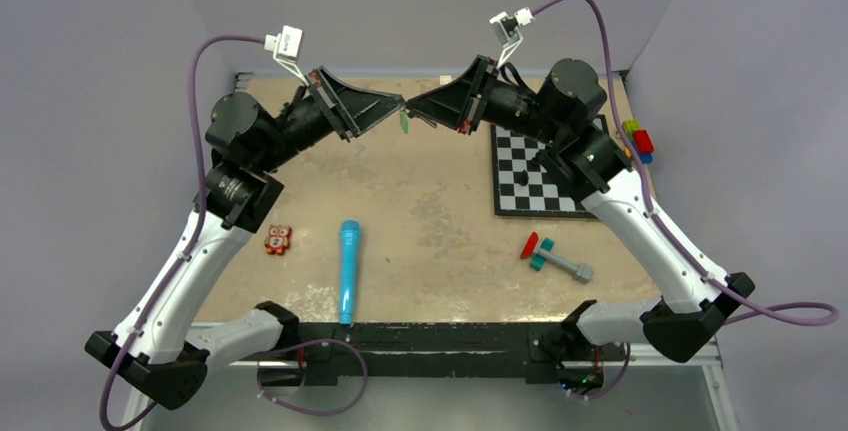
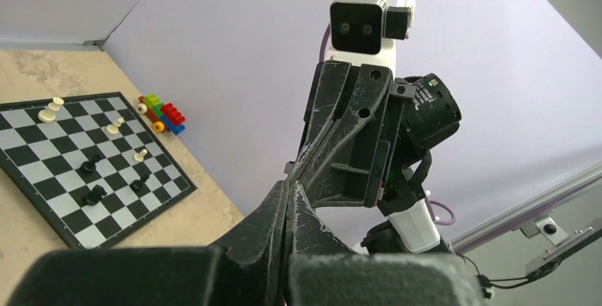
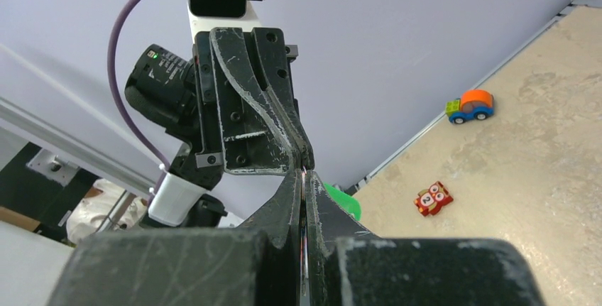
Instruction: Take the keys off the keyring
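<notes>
Evidently mid-separation: above the middle of the table's (image 1: 440, 221) far edge, left gripper (image 1: 396, 107) and right gripper (image 1: 414, 112) meet tip to tip, both clamped, the right pinching the keyring (image 3: 304, 177), a green key (image 1: 404, 123) dangling, so next likely comes a careful twisting pull.

A robot lab cell: plain lilac panels (image 1: 430, 1) wall in a worn surface (image 1: 440, 221), with aluminium framing (image 2: 561, 189) and purple cables (image 3: 111, 50).
</notes>
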{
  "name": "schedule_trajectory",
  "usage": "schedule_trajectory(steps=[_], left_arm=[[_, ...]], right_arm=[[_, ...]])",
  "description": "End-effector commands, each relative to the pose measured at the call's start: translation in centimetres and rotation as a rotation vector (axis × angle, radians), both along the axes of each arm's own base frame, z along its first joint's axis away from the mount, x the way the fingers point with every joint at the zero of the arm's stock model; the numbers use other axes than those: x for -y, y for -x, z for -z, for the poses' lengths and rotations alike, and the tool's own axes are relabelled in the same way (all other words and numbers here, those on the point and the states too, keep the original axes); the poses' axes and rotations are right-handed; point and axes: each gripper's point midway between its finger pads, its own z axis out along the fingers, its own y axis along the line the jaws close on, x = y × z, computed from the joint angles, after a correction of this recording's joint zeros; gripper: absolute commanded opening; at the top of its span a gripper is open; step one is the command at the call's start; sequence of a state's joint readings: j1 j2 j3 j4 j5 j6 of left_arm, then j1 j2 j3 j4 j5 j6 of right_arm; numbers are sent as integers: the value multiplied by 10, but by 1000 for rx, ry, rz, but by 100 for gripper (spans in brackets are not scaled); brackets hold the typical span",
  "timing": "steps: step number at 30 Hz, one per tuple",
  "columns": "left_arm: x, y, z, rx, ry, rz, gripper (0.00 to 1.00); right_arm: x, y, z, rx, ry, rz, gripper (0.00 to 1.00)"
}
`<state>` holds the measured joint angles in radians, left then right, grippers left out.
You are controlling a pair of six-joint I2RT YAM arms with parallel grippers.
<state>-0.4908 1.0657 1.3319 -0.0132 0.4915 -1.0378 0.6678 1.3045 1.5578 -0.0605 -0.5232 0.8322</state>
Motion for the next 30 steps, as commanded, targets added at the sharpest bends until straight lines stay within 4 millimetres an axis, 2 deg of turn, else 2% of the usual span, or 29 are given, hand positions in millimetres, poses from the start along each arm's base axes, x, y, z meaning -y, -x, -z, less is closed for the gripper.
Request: schedule_trajectory(steps=[1,10,11,18,28,30], left_arm=[[-5,6,-31,39,83,-25,0],[-15,11,-41,-10,133,-54,0],[-16,11,-34,-51,115,-67,0],[-26,16,-27,-189,126,-104,0],[-30,22,-21,-272,132,-105,0],[-30,23,-21,-244,106,-105,6]], right_arm=[[1,7,-36,46,-85,10,0],[0,2,-43,52,-97,24,0],[0,3,-42,55,-95,25,0],[3,8,-43,86,-87,19,0],[10,21,-50,156,-65,-1,0],[10,23,-48,147,-56,-10,0]])
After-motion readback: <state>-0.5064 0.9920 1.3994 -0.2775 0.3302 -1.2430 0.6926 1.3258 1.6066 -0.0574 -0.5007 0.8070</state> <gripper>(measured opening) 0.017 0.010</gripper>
